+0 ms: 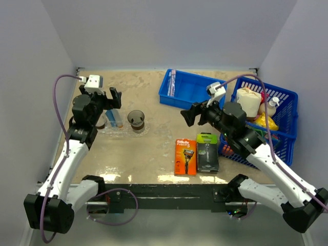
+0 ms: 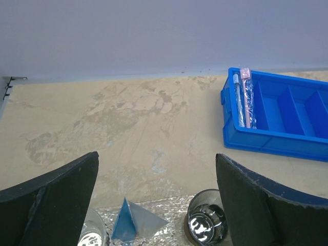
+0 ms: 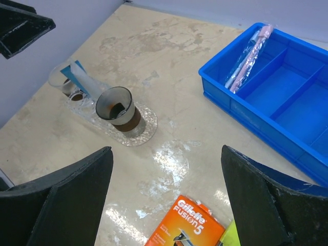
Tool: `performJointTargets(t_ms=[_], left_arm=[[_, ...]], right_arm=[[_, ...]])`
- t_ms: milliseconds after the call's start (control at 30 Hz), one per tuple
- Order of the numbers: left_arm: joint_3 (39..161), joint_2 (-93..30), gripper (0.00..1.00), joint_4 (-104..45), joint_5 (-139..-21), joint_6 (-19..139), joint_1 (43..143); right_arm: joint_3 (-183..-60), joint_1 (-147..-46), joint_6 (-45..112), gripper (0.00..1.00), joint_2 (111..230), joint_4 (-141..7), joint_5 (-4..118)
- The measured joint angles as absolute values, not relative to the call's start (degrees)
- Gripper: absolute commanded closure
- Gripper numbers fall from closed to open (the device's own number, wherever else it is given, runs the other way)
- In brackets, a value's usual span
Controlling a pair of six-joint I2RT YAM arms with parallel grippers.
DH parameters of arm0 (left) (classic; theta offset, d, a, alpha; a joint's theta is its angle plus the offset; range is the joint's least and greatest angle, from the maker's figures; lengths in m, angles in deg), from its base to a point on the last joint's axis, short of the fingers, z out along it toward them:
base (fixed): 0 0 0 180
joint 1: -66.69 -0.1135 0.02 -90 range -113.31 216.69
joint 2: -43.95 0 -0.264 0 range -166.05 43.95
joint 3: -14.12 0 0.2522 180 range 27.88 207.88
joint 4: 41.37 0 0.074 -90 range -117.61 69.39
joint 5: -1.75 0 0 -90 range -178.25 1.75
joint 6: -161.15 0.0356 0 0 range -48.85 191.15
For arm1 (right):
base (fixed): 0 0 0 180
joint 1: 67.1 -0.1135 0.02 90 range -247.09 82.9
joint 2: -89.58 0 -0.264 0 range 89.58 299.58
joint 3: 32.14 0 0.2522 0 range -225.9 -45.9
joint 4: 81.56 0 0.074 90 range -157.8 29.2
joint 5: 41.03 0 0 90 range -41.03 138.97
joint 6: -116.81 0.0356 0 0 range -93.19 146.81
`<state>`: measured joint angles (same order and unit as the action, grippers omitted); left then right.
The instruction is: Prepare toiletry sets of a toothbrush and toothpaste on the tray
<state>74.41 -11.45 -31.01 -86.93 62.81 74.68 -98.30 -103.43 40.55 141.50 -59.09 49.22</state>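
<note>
A beige, stained surface (image 1: 154, 97) is closed in by pale grey walls. Left of centre in the overhead view, the clear tray (image 1: 125, 129) is laid flat, faint against the surface. A brownish cup (image 1: 136, 120) is stood at its right end. A second cup (image 1: 101, 122) at its left end is partly hidden by the arm. Between them the toothpaste (image 1: 117, 119) is propped on end and tilted toward the second cup. Whether it rests inside that cup or only against it cannot be told.

The left end effector (image 1: 114, 98) is held high above the tray, jaws spread wide, and nothing is gripped. The toothpaste is therefore judged to be already delivered, and the open jaws leave it free.

The toothbrush (image 1: 172, 82) is seen in its wrapper in the leftmost compartment of the blue bin (image 1: 202, 105), at upper centre and well apart from the tray. The set is thus judged half made, with only the brush lacking.

The right end effector (image 1: 187, 115) is poised between razor packs and bin, fully open and empty. That position is judged suited to a reach into the bin.

Two razor packs (image 1: 196, 155) are left flat at lower centre. A lattice basket (image 1: 287, 95) of other goods is kept at the right edge. Neither is needed for the set.
</note>
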Motion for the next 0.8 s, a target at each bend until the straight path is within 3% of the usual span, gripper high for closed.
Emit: performJointTargets(t_ms=[267,467,800], left_arm=[[74.3,-12.6,0.0,-28.5,-88.1,63.5,74.6],[72.1,-10.5,0.0,-27.4,-89.0,63.9,74.6],[71.8,-7.8,0.02,-27.0,-88.8,64.3,74.6]], right_arm=[[-110.7,-102.6,40.1,0.15,155.0,-54.9,47.6],[-118.8,-97.5,39.6,0.24,167.0,-54.5,50.4],[-143.6,-94.1,38.7,0.31,194.7,-49.4,51.0]])
